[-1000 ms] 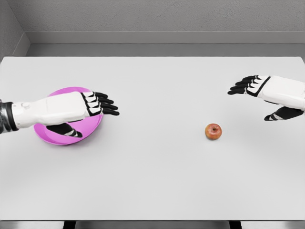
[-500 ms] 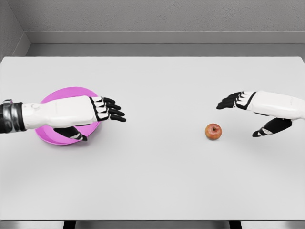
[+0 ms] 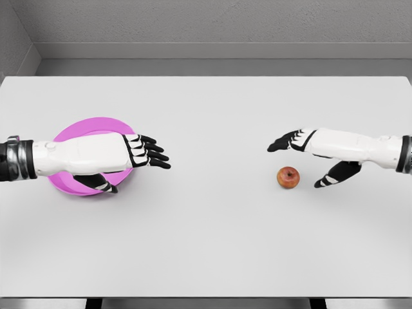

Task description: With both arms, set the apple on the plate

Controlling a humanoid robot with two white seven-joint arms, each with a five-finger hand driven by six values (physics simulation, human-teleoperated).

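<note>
A small red apple (image 3: 288, 177) sits on the white table, right of the middle. My right hand (image 3: 299, 159) hovers just above and beside it, fingers spread open, thumb (image 3: 328, 181) down to the apple's right, not touching it. A pink plate (image 3: 71, 185) lies at the left of the table. My left hand (image 3: 132, 166) stretches over the plate, open, its fingers (image 3: 153, 154) reaching past the plate's right rim and its thumb (image 3: 103, 184) hanging over the front rim. The arm hides much of the plate.
The white table (image 3: 206, 238) runs almost the full width of the view, with a grey wall behind its far edge. Between plate and apple lies bare tabletop.
My right hand has moved left and down toward the apple, now bracketing it. The left hand shifted slightly over the plate. The apple has not moved.
</note>
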